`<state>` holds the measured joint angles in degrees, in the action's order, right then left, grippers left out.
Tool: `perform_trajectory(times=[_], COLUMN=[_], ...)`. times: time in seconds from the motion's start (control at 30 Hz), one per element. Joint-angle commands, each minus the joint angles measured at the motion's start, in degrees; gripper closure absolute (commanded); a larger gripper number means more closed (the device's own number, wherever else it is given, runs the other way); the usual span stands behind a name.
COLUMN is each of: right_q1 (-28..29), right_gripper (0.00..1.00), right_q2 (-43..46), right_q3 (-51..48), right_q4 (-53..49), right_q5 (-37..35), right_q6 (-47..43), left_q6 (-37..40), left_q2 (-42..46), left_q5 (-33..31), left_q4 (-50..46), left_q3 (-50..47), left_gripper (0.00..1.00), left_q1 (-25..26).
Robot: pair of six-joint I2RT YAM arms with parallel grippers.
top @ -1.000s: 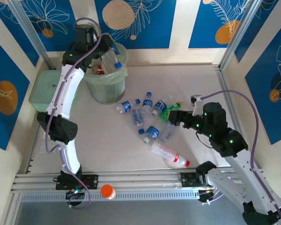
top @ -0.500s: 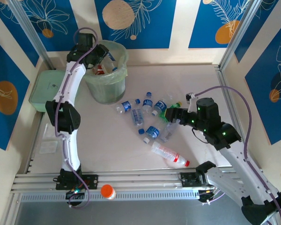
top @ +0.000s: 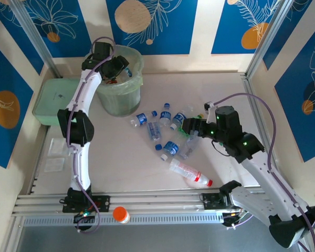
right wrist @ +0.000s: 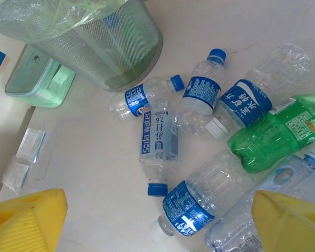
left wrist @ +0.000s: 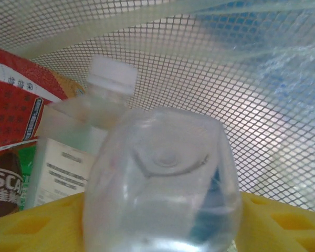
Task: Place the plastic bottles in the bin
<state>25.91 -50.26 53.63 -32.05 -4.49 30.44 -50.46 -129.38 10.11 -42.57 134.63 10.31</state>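
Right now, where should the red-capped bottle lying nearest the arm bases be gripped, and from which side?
Around its mid-body, from straight above. The red-capped bottle lies flat on the table, its long axis diagonal and mostly bare table along both long sides, so a grip across its narrow width likely suits best.

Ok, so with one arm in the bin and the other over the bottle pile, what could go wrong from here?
1. The left fingers flank a clear bottle inside the bin, whose rim carries a thin liner bag; pulling out could snag the bag.
2. The right fingers stand open over a tight pile. The green bottle lies against a blue-labelled bottle, so closing may nip both or send one rolling.
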Motion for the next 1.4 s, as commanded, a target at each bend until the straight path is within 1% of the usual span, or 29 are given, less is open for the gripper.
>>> perform_trajectory(times=[0.0,0.1,0.2,0.47,0.57,0.73,0.87,1.0,1.1,1.13,1.2,1.23,1.3,1.37], right_q1=[0.2,0.2,0.2,0.2,0.2,0.2,0.4,1.4,2.8,3.4,5.6,6.6,9.0,11.3], right_gripper=[0.09,0.09,0.09,0.09,0.09,0.09,0.09,0.09,0.10,0.10,0.11,0.11,0.11,0.11], right_q2=[-1.0,-1.2,-1.0,0.6,1.2,2.5,3.1,3.4,3.0,2.6,1.2,0.3,-1.4,-3.0], right_q3=[1.3,1.6,1.8,2.1,2.8,4.3,5.3,6.2,7.4,7.9,9.5,10.4,12.1,13.5], right_q4=[1.5,1.8,1.4,0.7,-0.4,-2.2,-4.1,-6.5,-9.0,-10.1,-14.3,-16.3,-20.6,-23.8], right_q5=[1.4,1.4,1.4,1.6,1.5,1.2,2.0,2.5,2.2,1.6,-2.0,-3.9,-6.1,-6.7], right_q6=[-0.1,-0.3,-0.6,-0.5,-0.7,-1.2,-1.2,-1.1,-2.3,-2.6,-2.8,-2.6,-2.1,-2.0], left_q6=[1.6,2.0,2.7,2.8,3.1,4.1,5.2,5.9,8.7,9.3,10.4,10.5,11.5,12.1], left_q2=[-1.5,-1.1,-0.8,1.6,3.4,8.2,13.2,21.1,29.3,32.5,41.8,45.4,52.4,57.3], left_q5=[0.7,0.1,0.1,1.4,3.3,5.2,7.8,8.9,6.1,4.2,1.5,0.4,-0.9,-1.2], left_q4=[-1.9,-2.3,-2.8,-2.5,-1.9,-0.9,1.0,3.9,4.0,4.7,10.5,12.3,13.6,13.9], left_q3=[1.7,2.4,4.1,5.1,5.2,5.2,3.1,-4.7,-12.2,-15.9,-28.0,-32.6,-41.0,-47.9], left_gripper=[0.28,0.21,0.18,0.17,0.17,0.17,0.18,0.19,0.22,0.23,0.24,0.24,0.24,0.24], left_q1=[0.4,0.4,0.4,0.4,0.4,0.3,0.4,0.6,2.0,2.9,5.4,6.5,9.0,10.8])
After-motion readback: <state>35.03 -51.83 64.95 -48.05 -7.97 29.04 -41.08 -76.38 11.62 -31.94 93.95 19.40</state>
